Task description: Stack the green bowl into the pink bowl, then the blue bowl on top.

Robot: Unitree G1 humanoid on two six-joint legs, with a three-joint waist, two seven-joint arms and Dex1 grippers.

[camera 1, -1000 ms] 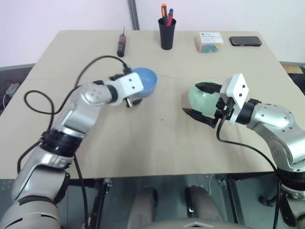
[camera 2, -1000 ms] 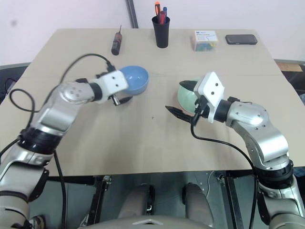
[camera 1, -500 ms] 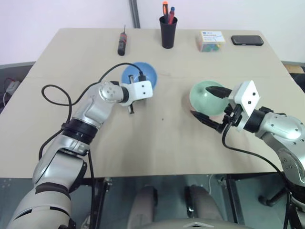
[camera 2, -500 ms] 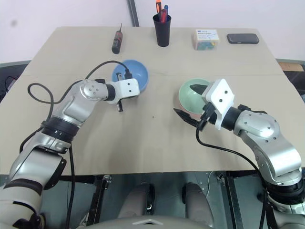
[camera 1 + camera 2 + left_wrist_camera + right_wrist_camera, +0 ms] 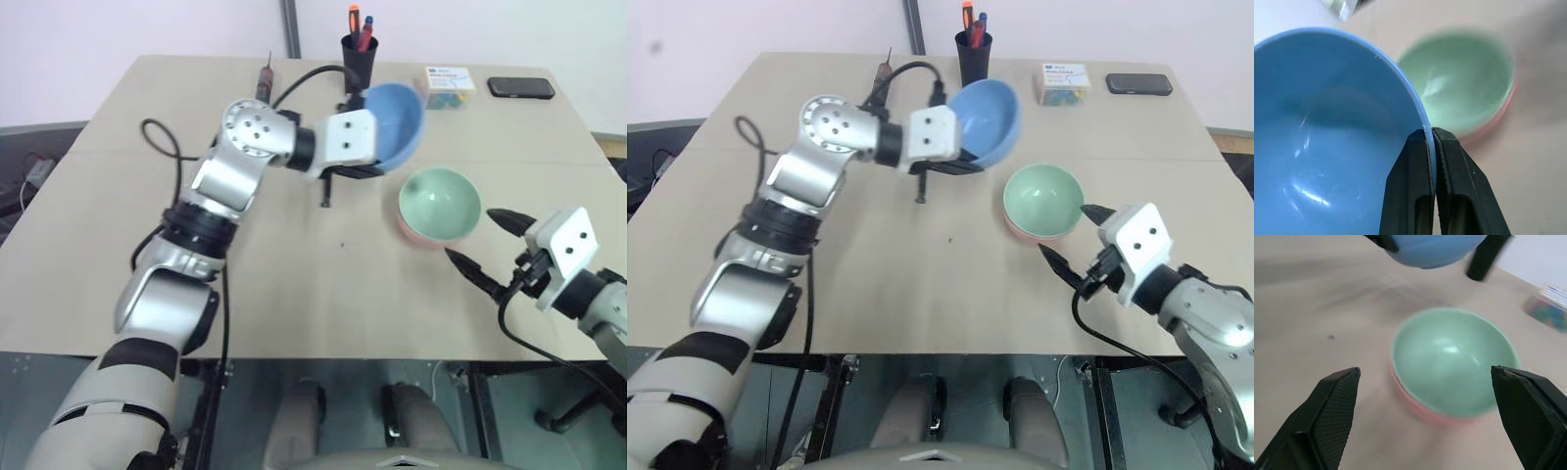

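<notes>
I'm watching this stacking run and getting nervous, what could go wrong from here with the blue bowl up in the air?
The left gripper holds the blue bowl only by a thin pinch on its rim, and the bowl hangs tilted, so it might slip or swing. It must land inside the green bowl, already nested in the pink bowl; an off-centre drop could knock that pair sideways. The open right gripper sits close to the stack and could bump it.

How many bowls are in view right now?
3. The blue bowl is held in the air by the left gripper. The green bowl sits nested in the pink bowl on the table.
</notes>
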